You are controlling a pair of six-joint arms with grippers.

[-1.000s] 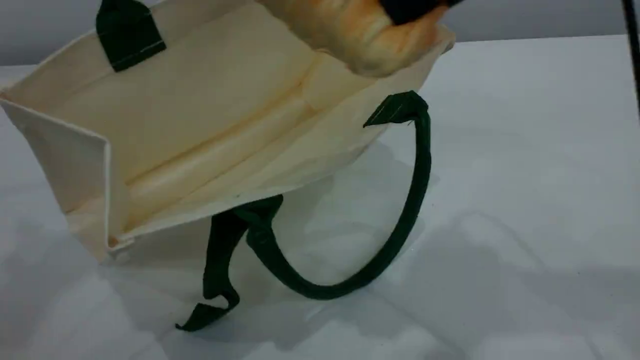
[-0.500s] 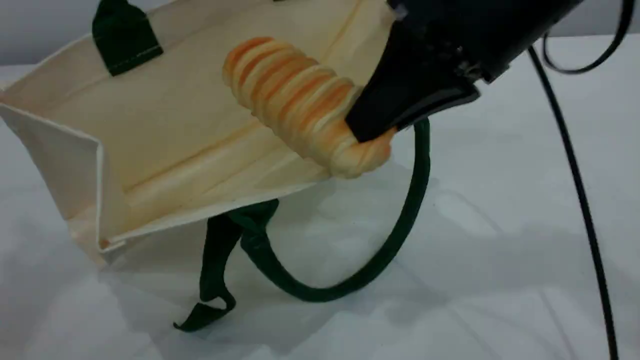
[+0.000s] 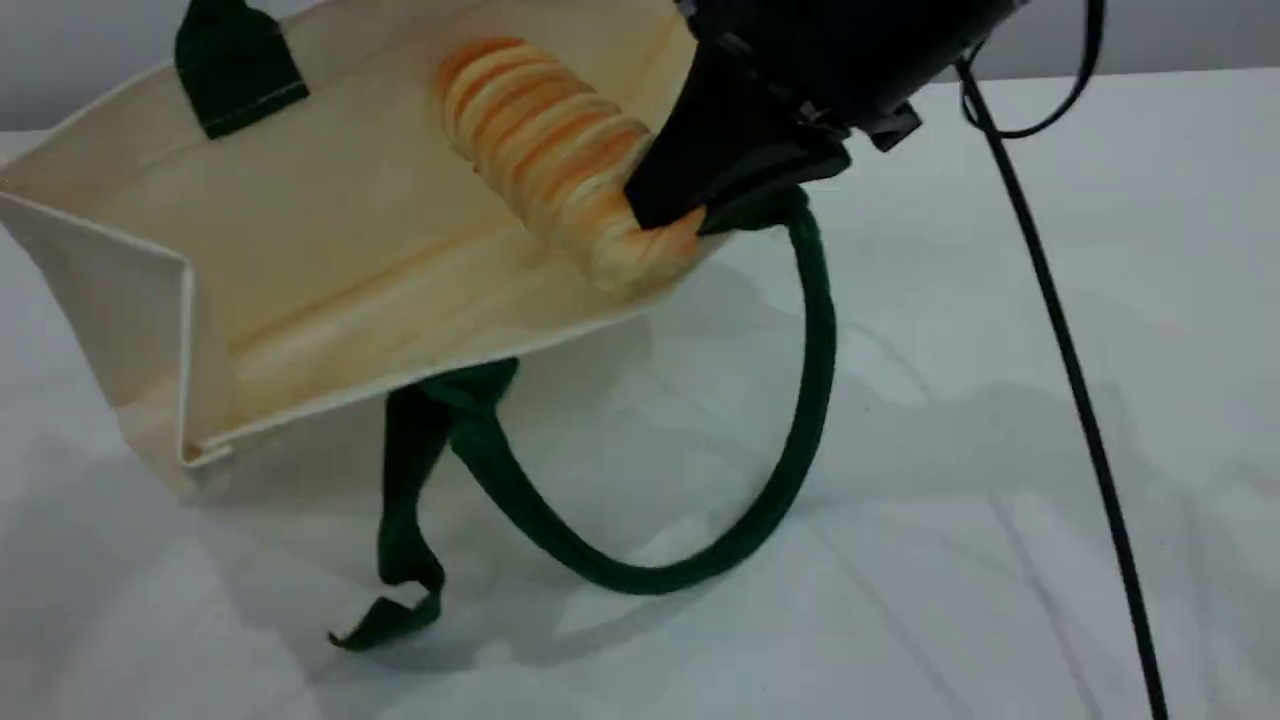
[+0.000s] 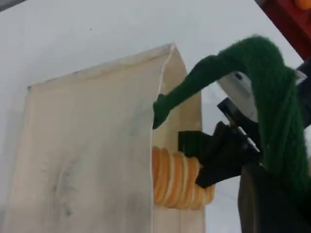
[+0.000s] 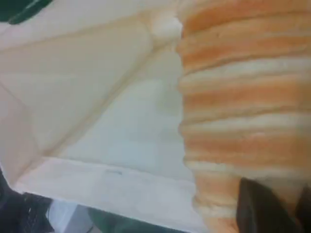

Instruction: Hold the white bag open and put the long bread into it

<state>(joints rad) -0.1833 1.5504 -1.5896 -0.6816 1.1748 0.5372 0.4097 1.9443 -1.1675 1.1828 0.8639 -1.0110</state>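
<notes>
Item 1: large cream canvas tote bag [image 3: 330,250], rectangular, flat-sided. It lies tilted with its open mouth facing the scene camera and the inside panels showing. A dark green fabric tab [image 3: 238,68] is sewn at the upper rim.

Item 2: thick dark green rope handle [image 3: 800,400], hanging from the bag's lower edge in a loop that curves down onto the surface [image 3: 1000,600]. A loose dark green strap end [image 3: 400,560] trails beside it, curled on the surface.

Item 3: second dark green rope handle [image 4: 262,87], seen in the left wrist view, drawn up taut over the left gripper [image 4: 272,204]. The left gripper is clenched on this handle, holding the bag's upper side lifted.

Item 4: small oblong golden-orange bread loaf with crosswise ridges and paler grooves [image 3: 550,160]. It sits inside the bag's mouth, near the right side of the opening, its far end pointing deeper in. Its near end is just at the bag's lower rim.

Item 5: right gripper [image 3: 670,215], black, entering from the top edge and clenched on the loaf's near end. A black cable [image 3: 1070,370] hangs from the arm across the white cloth-covered surface.
</notes>
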